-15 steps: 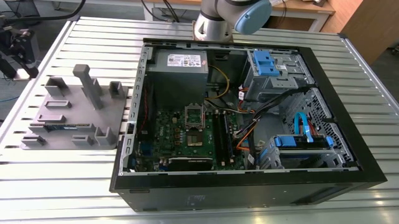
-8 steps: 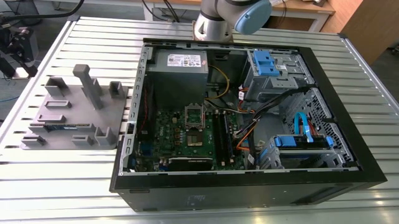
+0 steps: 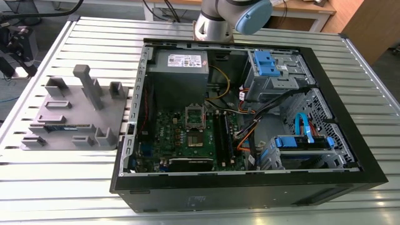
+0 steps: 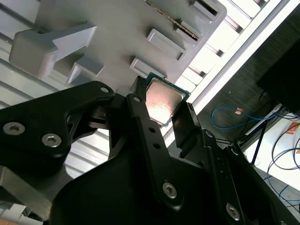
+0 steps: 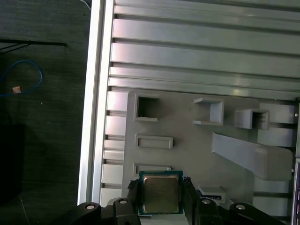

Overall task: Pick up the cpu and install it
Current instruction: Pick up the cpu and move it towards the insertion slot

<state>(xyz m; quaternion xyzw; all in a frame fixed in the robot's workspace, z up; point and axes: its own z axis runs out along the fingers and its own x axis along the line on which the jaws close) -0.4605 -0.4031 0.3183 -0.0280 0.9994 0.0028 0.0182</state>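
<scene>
The cpu [image 5: 160, 193] has a silvery metal top with dull sheen; the gripper [image 5: 160, 186] is matt black, the tray [image 5: 187, 152] matt grey plastic, the table [image 5: 197, 56] ribbed shiny metal.

The cpu [image 5: 160, 193] had a silvery-grey metal top framed by a thin green edge. The gripper [image 5: 160, 199] was matte black with silver screw heads. The holder tray [image 3: 69, 140] was plain mid grey and its memory stick [image 3: 62, 126] green. The table [image 3: 62, 187] was silvery aluminium, striped by parallel ribs. The computer case [image 3: 250, 192] was black outside and bare grey metal within. Its motherboard [image 3: 187, 140] was dark green, the power supply [image 3: 181, 63] grey and the drive brackets [image 3: 264, 63] bright blue. The cables [image 3: 240, 105] were yellow, orange, black and blue. The arm [image 3: 218, 23] was silver with a pale blue cap. The floor [image 5: 42, 140] was dark grey, with a blue cable [image 5: 40, 75] on it.
</scene>
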